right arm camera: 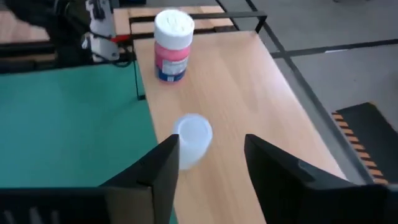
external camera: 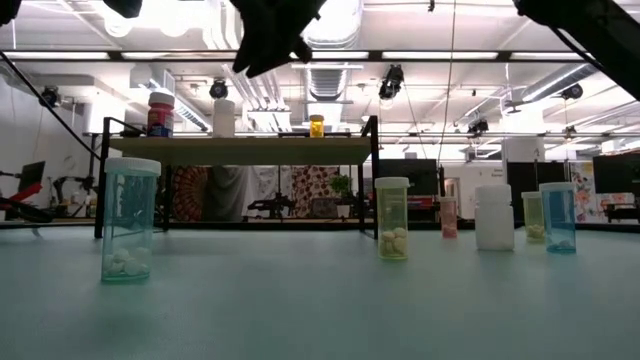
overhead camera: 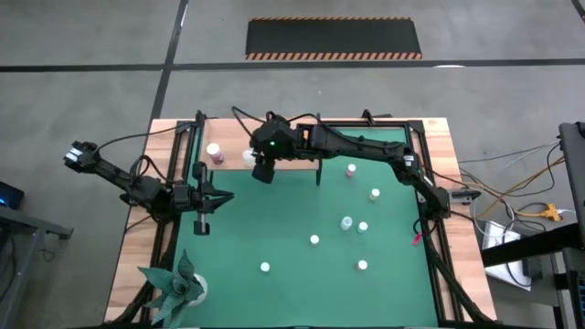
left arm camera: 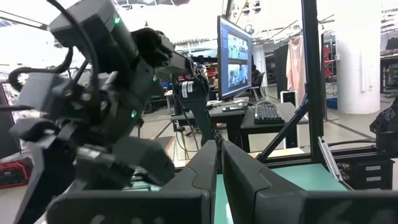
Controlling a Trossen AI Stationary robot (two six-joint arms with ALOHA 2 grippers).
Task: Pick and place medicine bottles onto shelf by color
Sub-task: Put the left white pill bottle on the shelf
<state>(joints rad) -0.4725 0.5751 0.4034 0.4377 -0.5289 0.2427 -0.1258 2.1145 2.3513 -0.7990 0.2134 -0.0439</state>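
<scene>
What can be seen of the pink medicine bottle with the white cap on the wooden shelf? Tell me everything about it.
The pink medicine bottle with the white cap is a short cylinder, apparently plastic, with a pink label and a dark blue band at its base. It stands upright, cap on, on the light-wood shelf board, near the black metal frame at its edge. Nothing grips it. A small white bottle stands apart from it, just ahead of the open right gripper. From above, it sits at the shelf's left part.

3 bottles (right arm camera: 173,43) on shelf (right arm camera: 249,106), apart
</scene>
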